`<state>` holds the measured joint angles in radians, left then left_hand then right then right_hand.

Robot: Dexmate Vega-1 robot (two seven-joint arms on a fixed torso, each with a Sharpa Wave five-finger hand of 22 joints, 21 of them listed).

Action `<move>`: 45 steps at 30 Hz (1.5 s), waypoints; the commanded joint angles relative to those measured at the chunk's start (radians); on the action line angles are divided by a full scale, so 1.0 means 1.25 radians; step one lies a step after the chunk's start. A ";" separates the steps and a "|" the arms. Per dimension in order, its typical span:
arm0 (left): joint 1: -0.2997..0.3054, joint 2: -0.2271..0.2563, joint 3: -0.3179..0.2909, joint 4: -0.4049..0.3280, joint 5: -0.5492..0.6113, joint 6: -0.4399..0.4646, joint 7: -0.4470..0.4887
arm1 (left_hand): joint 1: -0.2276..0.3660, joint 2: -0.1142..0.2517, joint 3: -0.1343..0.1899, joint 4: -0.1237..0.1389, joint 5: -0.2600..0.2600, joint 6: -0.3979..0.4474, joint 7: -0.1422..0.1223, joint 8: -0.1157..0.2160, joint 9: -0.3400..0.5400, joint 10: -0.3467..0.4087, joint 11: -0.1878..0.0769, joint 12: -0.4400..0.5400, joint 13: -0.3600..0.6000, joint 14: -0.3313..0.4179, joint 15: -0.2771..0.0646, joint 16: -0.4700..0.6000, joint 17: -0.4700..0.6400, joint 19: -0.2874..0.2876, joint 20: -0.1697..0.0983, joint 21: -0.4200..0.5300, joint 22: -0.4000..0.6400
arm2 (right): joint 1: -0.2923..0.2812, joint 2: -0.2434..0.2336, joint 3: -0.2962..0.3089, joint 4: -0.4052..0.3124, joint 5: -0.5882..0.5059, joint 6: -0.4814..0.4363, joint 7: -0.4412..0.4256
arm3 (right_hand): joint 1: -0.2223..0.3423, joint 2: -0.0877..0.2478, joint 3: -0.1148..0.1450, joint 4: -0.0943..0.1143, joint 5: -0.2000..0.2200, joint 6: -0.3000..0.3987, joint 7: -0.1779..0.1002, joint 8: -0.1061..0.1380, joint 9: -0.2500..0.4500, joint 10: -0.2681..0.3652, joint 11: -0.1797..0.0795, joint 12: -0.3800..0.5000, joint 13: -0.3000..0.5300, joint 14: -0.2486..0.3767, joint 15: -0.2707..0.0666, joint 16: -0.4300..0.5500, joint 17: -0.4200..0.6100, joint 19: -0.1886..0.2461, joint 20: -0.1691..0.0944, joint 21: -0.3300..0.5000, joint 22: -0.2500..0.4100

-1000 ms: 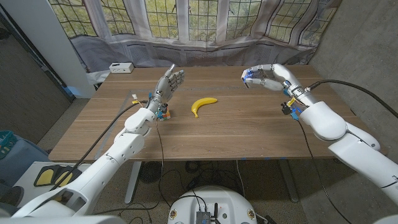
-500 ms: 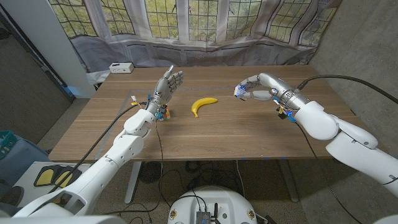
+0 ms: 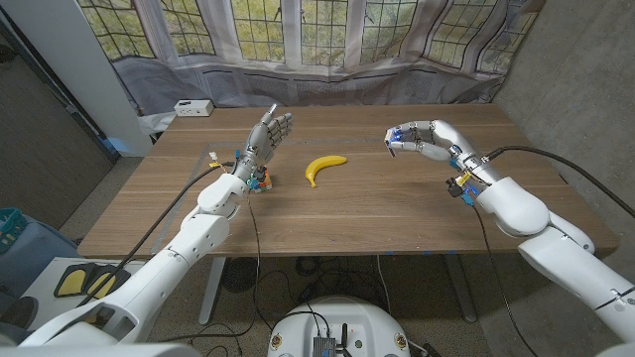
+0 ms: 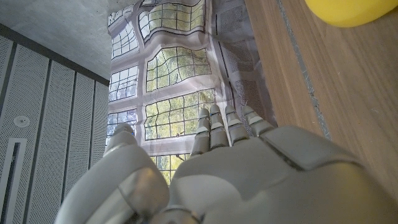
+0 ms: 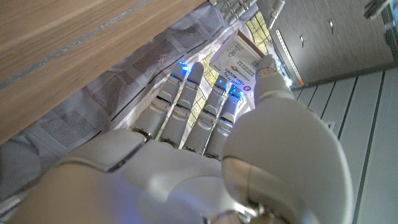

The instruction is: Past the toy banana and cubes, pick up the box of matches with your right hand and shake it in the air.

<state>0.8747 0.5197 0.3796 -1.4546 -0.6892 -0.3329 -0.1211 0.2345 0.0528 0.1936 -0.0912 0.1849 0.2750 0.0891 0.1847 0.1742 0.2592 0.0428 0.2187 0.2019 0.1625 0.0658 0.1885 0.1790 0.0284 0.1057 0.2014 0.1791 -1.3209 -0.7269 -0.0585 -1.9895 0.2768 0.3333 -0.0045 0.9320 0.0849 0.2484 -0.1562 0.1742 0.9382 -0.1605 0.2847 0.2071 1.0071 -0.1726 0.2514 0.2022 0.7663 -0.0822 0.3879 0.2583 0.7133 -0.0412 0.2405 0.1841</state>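
The right hand [image 3: 417,136], raised over the table to the right of the banana, pinches the small white printed matchbox [image 5: 237,60]. Judged light, crushable cardboard: grip its broad faces gently.

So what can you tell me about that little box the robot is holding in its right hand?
The box of matches is a small flat box with a white face printed in red and dark lettering, too small to read. It looks like cardboard. The right hand holds it between thumb and fingers, raised above the wooden table and touching nothing else. In the head view the fingers mostly cover it.
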 commanded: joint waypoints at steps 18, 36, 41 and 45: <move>-0.013 0.000 0.003 0.009 0.003 0.005 -0.009 | -0.008 0.000 0.002 -0.008 -0.002 0.007 0.002 0.004 0.005 0.001 0.000 0.000 0.002 -0.001 0.000 0.000 0.001 -0.003 0.003 -0.001 0.003 | -0.084 0.223 0.130 0.161 0.684 0.146 0.091 | 0.015 0.039 -0.001 0.011 0.003 0.010 -0.013 -0.007 0.002 -0.010 -0.009 -0.001 0.004 0.006 -0.055 -0.004 0.000 0.018 -0.013 0.009 0.003; -0.011 -0.004 0.007 0.011 0.003 0.008 -0.006 | -0.009 0.000 0.002 -0.009 -0.002 0.008 0.001 0.005 0.005 0.001 0.000 -0.001 0.002 -0.001 0.000 0.000 0.001 -0.003 0.003 0.000 0.003 | -0.143 0.163 0.183 0.124 0.424 0.117 -0.109 | 0.017 0.042 -0.001 0.010 0.005 0.011 -0.010 -0.009 0.002 -0.012 -0.007 -0.002 0.005 0.002 -0.049 -0.006 0.004 0.011 -0.011 0.007 0.003; -0.010 -0.004 0.008 0.009 0.002 0.011 -0.005 | -0.009 0.000 0.002 -0.009 -0.002 0.008 0.001 0.004 0.005 0.001 0.000 -0.001 0.002 -0.001 0.001 0.000 0.001 -0.003 0.003 0.000 0.003 | -0.151 0.156 0.191 0.111 0.386 0.096 -0.144 | 0.017 0.043 -0.001 0.010 0.005 0.011 -0.007 -0.010 0.002 -0.014 -0.005 -0.003 0.005 0.001 -0.044 -0.006 0.005 0.011 -0.006 0.007 0.003; -0.007 -0.003 0.008 0.005 0.003 0.010 -0.003 | -0.009 0.000 0.002 -0.009 -0.002 0.007 0.001 0.004 0.005 0.001 -0.001 -0.001 0.002 -0.001 0.000 0.000 0.001 -0.003 0.003 -0.001 0.003 | -0.165 0.144 0.205 0.097 0.340 0.077 -0.173 | 0.021 0.045 0.000 0.007 0.006 0.010 -0.004 -0.011 0.003 -0.013 -0.001 -0.003 0.005 -0.001 -0.041 -0.006 0.007 0.008 -0.004 0.006 0.003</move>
<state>0.8596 0.5156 0.3880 -1.4399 -0.6868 -0.3224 -0.1302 0.2344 0.0528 0.1933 -0.0993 0.1849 0.2750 0.0892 0.1847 0.1742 0.2591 0.0429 0.2187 0.2018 0.1625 0.0659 0.1885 0.1790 0.0285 0.1057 0.2014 0.1791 -1.4857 -0.5132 0.1567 -1.8297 0.8332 0.4769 -0.1123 0.9227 0.0943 0.2420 -0.1483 0.1741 0.9376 -0.1612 0.2701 0.2071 0.9908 -0.1783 0.2498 0.2076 0.7699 -0.0857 0.3840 0.2628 0.7283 -0.0532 0.2477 0.1839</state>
